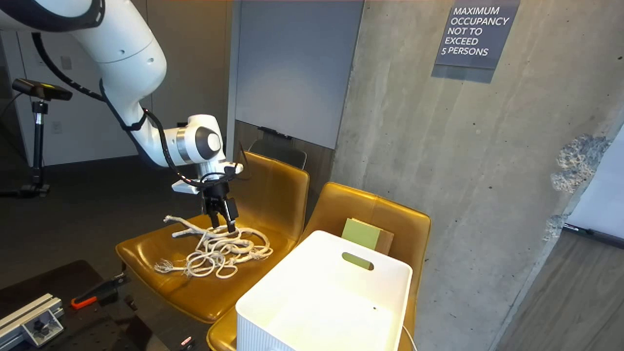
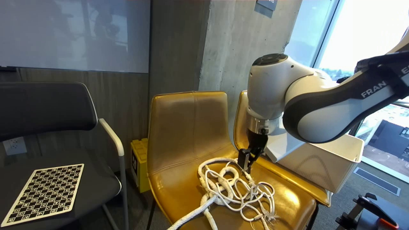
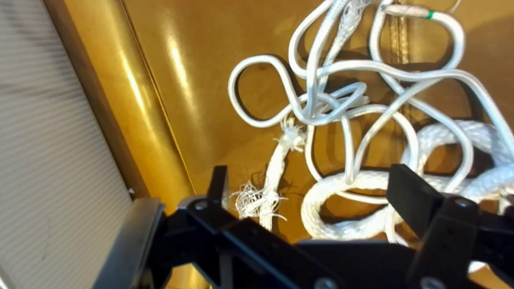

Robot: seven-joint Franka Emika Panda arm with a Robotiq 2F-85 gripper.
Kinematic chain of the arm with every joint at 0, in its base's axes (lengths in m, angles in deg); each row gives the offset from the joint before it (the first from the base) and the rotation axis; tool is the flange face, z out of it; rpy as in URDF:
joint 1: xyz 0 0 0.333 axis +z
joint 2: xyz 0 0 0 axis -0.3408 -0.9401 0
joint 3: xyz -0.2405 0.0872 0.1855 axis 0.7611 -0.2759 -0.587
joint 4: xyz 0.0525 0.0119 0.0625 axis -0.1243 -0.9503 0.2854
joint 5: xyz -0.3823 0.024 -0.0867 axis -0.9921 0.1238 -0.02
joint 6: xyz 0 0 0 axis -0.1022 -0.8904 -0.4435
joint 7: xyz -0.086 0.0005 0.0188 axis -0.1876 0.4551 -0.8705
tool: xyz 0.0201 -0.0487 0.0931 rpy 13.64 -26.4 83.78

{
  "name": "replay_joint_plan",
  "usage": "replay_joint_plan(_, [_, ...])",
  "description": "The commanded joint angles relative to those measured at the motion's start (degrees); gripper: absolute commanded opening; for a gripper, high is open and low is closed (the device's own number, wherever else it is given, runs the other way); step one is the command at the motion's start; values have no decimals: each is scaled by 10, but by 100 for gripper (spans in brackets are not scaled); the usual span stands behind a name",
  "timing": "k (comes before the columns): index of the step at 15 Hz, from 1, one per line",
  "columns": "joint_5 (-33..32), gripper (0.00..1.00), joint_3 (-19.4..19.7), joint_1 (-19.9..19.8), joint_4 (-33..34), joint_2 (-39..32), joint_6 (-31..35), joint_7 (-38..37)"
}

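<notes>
The pincer [image 3: 309,182] stands wide open above the seat of the mustard chair [image 2: 188,127], gripping nothing. On that seat, under and around the gap, lies a tangle of thin white cord [image 3: 311,86] and thick white rope [image 3: 369,180]; whether the fingertips [image 3: 413,196] touch any strand I cannot tell. The likeliest trouble, in my judgement, is a partial catch: because the strands cross and loop, closing at this spot could pinch just a frayed end [image 3: 274,172] or one loop, leaving the rest on the chair or dragging it off its edge in a snarl. A smooth strand held only near the tips could slip free. Dipping too low could press the fingertips into the seat. Beside the chair, on a second chair [image 1: 409,229], stands the white bin [image 3: 52,140]; a sideways swing there could snag a dangling tail on its rim.
</notes>
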Motion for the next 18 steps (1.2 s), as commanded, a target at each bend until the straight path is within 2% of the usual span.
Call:
replay_joint_plan(1, [4, 100, -2, 0, -2, 18, -28, 7])
replay_joint_plan(12, [10, 100, -4, -5, -29, -18, -28, 4])
replay_joint_plan(13, [11, 96, -4, -4, -30, -22, -29, 4])
replay_joint_plan(14, [12, 78, -5, -4, -31, -25, -29, 5])
replay_joint_plan(15, [13, 71, -5, -3, -31, -28, -29, 5])
replay_joint_plan(16, [14, 69, -6, -3, -31, -30, -29, 6])
replay_joint_plan(18, [15, 55, -6, -3, -32, -33, -29, 6])
